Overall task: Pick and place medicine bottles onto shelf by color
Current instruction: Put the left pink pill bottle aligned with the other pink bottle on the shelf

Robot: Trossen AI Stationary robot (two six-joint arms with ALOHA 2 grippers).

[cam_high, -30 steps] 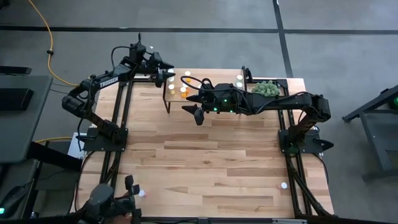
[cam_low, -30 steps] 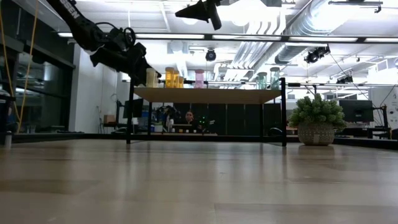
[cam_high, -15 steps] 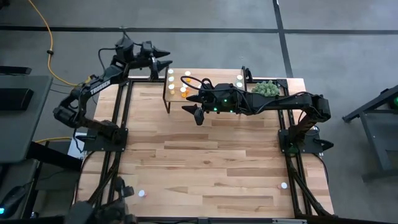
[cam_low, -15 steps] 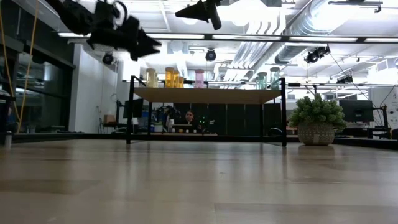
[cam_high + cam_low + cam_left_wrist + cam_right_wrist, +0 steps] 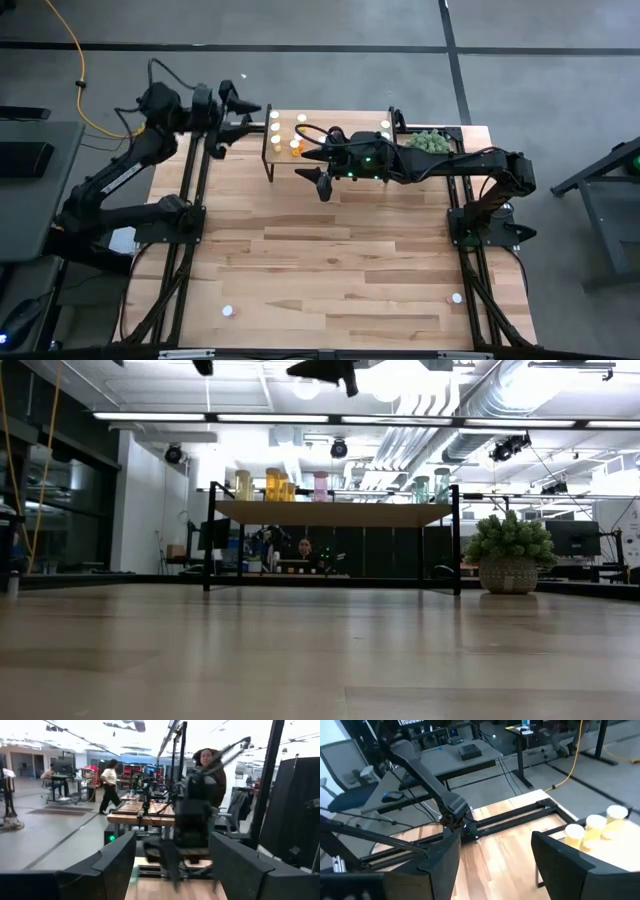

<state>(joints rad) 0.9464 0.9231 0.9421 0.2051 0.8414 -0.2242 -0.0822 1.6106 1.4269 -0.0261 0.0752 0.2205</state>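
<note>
Behind the table (image 5: 330, 270) I see a big workshop with people in it, one walking in my left wrist view. On the far table edge stands the shelf (image 5: 335, 513), and the bottles (image 5: 272, 484) stand on top of it in small groups: yellow and orange at one end, pink in the middle, pale blue at the other. My right gripper (image 5: 318, 182) hangs above the shelf's near edge, fingers apart, holding nothing. My left gripper (image 5: 238, 112) is high beside the shelf's left end, also spread and empty.

Open tabletop (image 5: 340, 260) in front, shelf (image 5: 335, 512) holding a few small groups of bottles (image 5: 272, 484)
</note>
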